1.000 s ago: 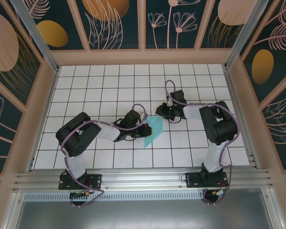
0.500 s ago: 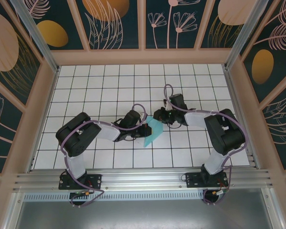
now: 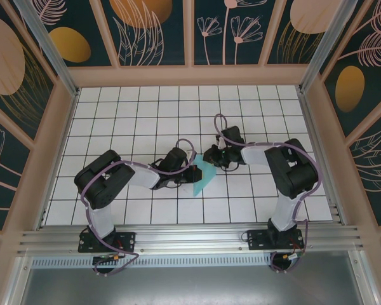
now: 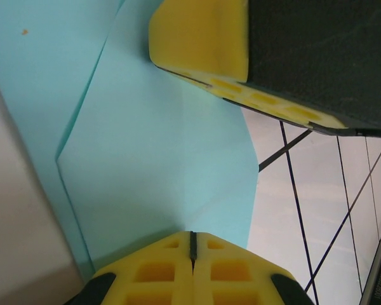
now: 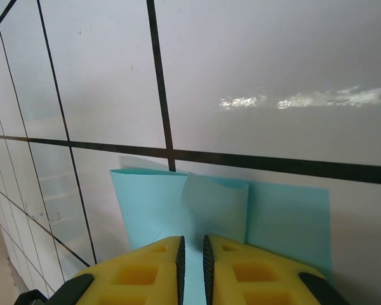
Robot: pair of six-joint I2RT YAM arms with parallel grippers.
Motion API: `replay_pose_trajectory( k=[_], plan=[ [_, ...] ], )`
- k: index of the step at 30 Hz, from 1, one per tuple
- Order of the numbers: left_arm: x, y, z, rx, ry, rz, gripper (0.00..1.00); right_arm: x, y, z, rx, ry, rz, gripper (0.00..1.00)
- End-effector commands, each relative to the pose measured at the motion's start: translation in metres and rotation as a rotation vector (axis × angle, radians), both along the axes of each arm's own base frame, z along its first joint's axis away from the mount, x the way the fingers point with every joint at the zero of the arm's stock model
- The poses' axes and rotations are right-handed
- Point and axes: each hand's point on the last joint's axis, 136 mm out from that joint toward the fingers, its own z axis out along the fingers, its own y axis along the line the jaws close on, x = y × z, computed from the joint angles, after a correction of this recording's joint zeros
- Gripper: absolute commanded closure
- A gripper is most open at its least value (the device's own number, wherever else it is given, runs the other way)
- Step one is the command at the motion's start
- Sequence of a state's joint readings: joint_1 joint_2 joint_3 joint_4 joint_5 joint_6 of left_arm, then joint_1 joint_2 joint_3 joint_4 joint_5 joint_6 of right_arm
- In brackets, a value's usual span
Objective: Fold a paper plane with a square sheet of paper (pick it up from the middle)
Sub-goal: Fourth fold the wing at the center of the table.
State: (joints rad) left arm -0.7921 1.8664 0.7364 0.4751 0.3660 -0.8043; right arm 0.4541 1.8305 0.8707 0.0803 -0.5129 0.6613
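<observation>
Left pincer (image 4: 190, 244), right pincer (image 5: 192, 251), one sheet (image 3: 204, 178)

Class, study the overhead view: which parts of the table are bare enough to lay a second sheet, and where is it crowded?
Bare: far rows of the table along the back wall, and the near row by the metal rail. Crowded: the centre, where the left gripper and right gripper meet at the paper.

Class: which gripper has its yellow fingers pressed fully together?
The left gripper: its fingers meet in a hairline seam. The right gripper shows a narrow slit, with the square sheet of paper running into it.
</observation>
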Motion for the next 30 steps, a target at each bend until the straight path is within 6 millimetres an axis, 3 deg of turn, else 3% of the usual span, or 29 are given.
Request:
replay_pose_trajectory(
  k=[1,17,24,30],
  plan=[
    [-0.052,0.074,-0.089,0.348,0.219,0.025,1.0,0.036,-0.038,-0.02,-0.108,-0.04,-0.135,0.79],
    [-0.055,0.075,-0.09,0.348,0.224,0.022,1.0,0.064,-0.047,-0.016,-0.109,-0.048,-0.152,0.79],
    [-0.052,0.071,-0.088,0.339,0.217,0.019,1.0,0.073,-0.046,0.024,-0.067,-0.139,-0.111,0.77],
    [-0.049,0.066,-0.084,0.326,0.208,0.005,1.0,0.042,-0.035,0.048,0.022,-0.176,-0.056,0.75]
  ],
)
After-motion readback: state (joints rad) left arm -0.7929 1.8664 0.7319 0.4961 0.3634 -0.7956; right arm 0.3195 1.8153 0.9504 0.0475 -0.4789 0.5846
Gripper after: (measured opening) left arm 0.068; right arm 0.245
